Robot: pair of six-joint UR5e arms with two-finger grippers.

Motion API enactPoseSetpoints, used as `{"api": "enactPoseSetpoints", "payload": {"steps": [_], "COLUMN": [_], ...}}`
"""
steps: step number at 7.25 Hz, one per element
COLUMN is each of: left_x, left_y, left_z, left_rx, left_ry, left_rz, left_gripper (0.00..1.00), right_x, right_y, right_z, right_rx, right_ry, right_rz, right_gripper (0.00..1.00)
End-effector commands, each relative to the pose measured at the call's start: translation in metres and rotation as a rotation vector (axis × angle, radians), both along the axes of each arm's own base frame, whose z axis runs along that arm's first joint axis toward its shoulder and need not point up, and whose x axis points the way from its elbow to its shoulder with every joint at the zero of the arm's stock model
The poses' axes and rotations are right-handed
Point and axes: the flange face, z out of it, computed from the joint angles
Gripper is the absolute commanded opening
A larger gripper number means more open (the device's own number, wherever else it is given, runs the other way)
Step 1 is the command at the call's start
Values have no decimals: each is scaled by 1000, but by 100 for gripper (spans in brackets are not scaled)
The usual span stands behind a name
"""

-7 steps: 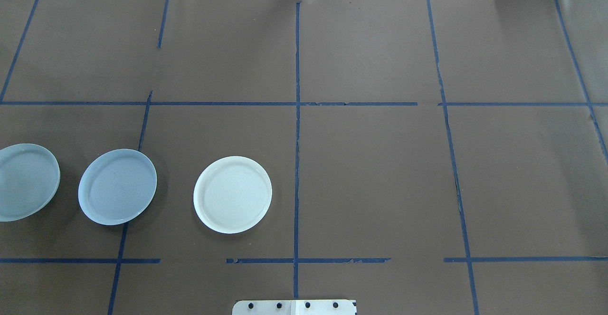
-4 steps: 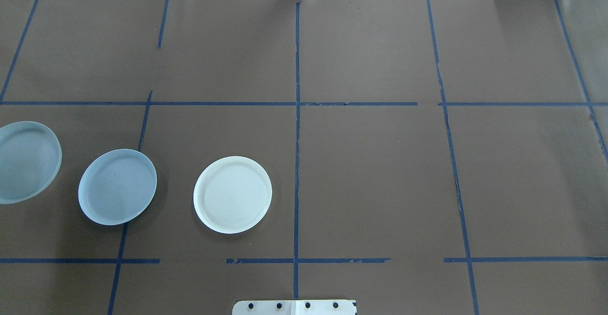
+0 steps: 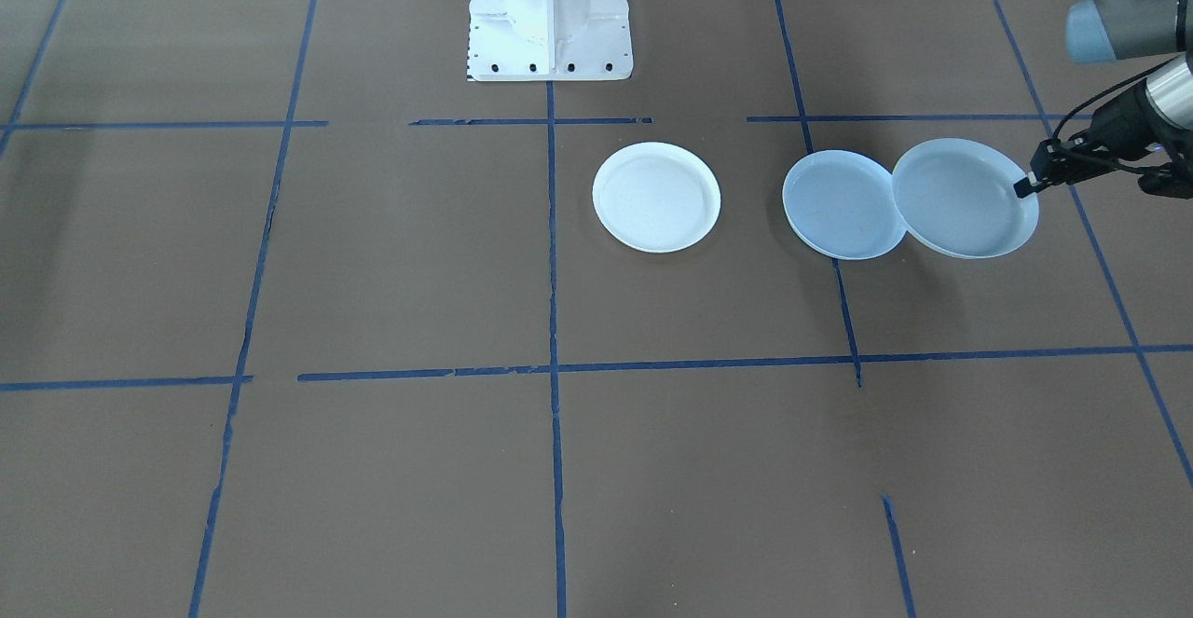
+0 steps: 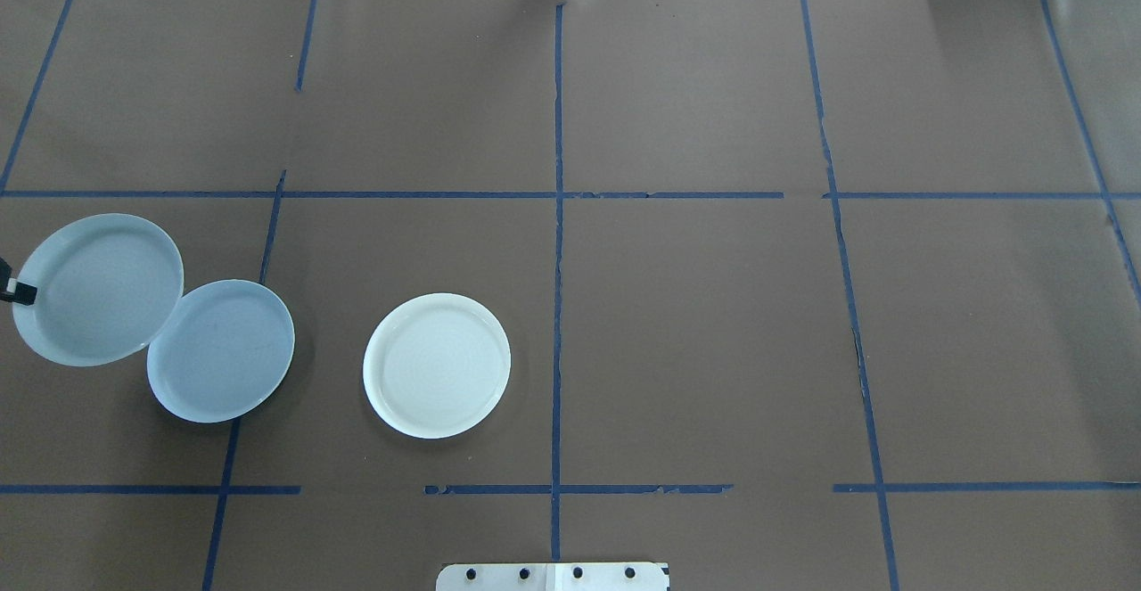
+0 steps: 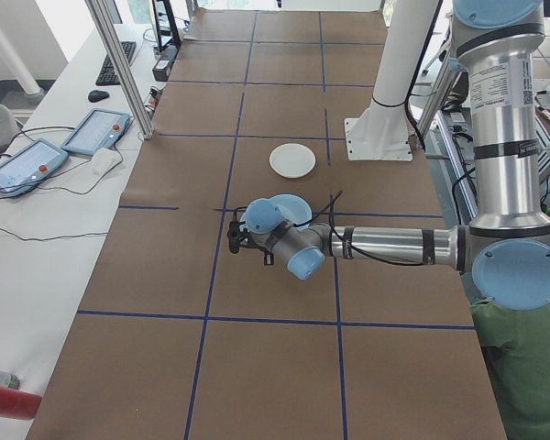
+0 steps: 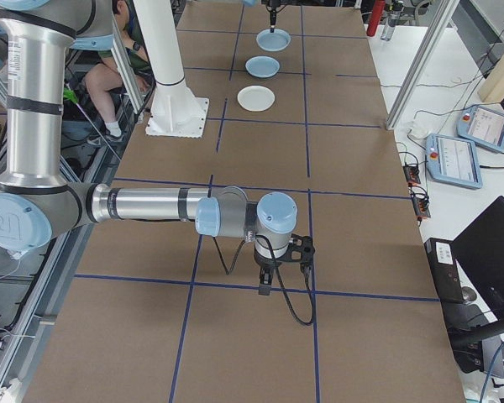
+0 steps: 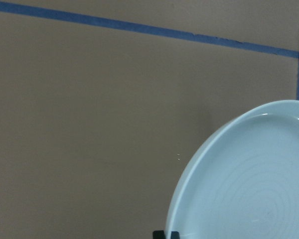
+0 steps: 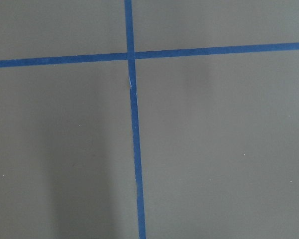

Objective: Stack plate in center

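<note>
The center plate (image 4: pixel 227 355), smooth and pale blue-grey, lies flat on the table left of the middle (image 3: pixel 834 208). My left gripper (image 3: pixel 1025 185) is shut on the outer rim of a pale blue ringed plate (image 4: pixel 98 288) and holds it tilted above the table. That held plate (image 3: pixel 965 197) overlaps the center plate's edge in both the overhead and front-facing views. The left wrist view shows its rings (image 7: pixel 249 184) and the fingertips at the bottom edge. My right gripper (image 6: pixel 265 281) hangs over bare table far from the plates; I cannot tell if it is open or shut.
A bright white plate (image 4: pixel 437 365) lies to the right of the center plate. Blue tape lines (image 4: pixel 557 217) grid the brown table cover. The robot's white base (image 3: pixel 548 12) stands at the table's near edge. A person sits beside the base (image 6: pixel 118 59).
The ringed plate has risen and moved right and away from the robot, from the view's left edge to over the center plate's rim. The other two plates have not moved.
</note>
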Motion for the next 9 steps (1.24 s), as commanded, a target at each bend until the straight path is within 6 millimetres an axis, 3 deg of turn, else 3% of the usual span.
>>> {"api": "enactPoseSetpoints", "payload": {"steps": [1,4,8,9], "left_x": [61,92,102,102], "left_y": [26,25,26,26], "left_z": [-13,-24,-22,-22], "left_rx": [-63,-101,-119,-120], "left_ry": [22,29,25,25], "left_rz": [21,28,36,36], "left_gripper": [0,0,0,49], "right_x": [0,0,1,0], "right_y": [0,0,0,0], "right_z": [0,0,0,0], "right_rx": [0,0,0,0], "right_ry": [-1,-1,-1,-1], "right_rz": [0,0,2,0], "right_gripper": [100,100,100,100]}}
